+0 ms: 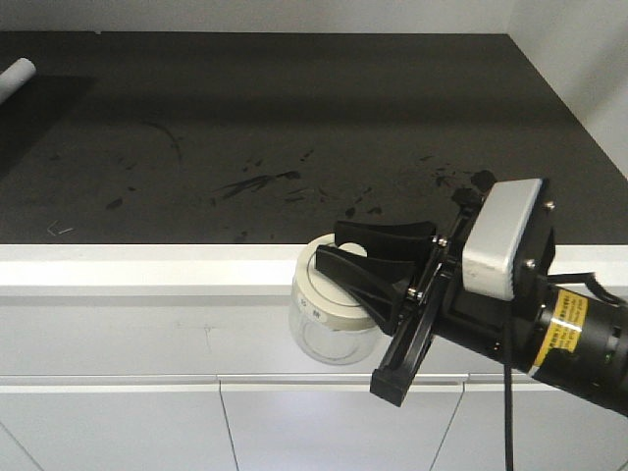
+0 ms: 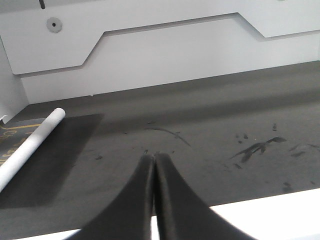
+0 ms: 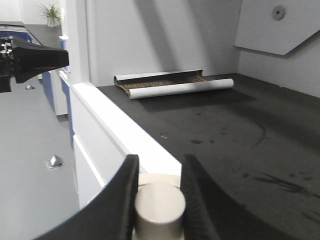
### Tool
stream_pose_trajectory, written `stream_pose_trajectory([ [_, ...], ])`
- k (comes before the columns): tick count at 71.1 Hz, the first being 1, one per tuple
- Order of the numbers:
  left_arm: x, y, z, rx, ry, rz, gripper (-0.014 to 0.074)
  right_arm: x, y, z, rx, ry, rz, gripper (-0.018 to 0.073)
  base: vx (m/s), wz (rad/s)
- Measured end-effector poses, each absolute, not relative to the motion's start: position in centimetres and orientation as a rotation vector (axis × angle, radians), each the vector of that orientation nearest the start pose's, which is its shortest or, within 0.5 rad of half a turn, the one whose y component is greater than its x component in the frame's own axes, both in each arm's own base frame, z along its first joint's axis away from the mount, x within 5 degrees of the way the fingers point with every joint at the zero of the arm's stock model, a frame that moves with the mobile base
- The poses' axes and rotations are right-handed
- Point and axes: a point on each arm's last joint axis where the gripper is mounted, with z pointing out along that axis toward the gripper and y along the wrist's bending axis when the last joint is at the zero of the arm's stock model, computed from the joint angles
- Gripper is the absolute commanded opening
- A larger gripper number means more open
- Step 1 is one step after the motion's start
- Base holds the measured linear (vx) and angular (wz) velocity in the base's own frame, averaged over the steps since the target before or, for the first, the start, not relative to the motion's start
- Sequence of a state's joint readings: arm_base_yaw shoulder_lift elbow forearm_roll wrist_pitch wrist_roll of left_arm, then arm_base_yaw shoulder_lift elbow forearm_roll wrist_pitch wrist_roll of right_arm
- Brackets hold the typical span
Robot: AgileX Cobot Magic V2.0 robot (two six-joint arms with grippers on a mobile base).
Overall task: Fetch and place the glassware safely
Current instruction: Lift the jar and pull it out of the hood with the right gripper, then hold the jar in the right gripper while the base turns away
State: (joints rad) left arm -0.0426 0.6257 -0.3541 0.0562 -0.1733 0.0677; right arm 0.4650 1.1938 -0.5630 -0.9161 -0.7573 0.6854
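- Cream-white on top and clear below: hangs the glass jar (image 1: 330,339) by its lid knob (image 3: 160,205), pinched narrow between the fingers of the right end effector (image 1: 334,245), probably to spare the fragile wall.
- Just ahead of the fingertips, meets the white front edge of the tabletop (image 1: 147,263); holds the jar short of the dark surface, so probably needs a lift and a forward reach.
- Far ahead and leftward, leaves the white tube (image 1: 18,71) on its mat (image 1: 39,113), well apart from any likely landing spot.
- Shows the left end effector (image 2: 153,160) pressed together, gripping nothing, aside from the carry.
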Motion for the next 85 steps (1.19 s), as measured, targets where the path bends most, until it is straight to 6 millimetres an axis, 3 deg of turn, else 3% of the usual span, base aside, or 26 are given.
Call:
stream_pose_trajectory([
  [85,13.51,-0.66,29.42,0.138,1.576,0.055,-0.0007,18.94,15.27,28.28,-0.867,1.395,0.793,-0.0003,0.0,0.0],
])
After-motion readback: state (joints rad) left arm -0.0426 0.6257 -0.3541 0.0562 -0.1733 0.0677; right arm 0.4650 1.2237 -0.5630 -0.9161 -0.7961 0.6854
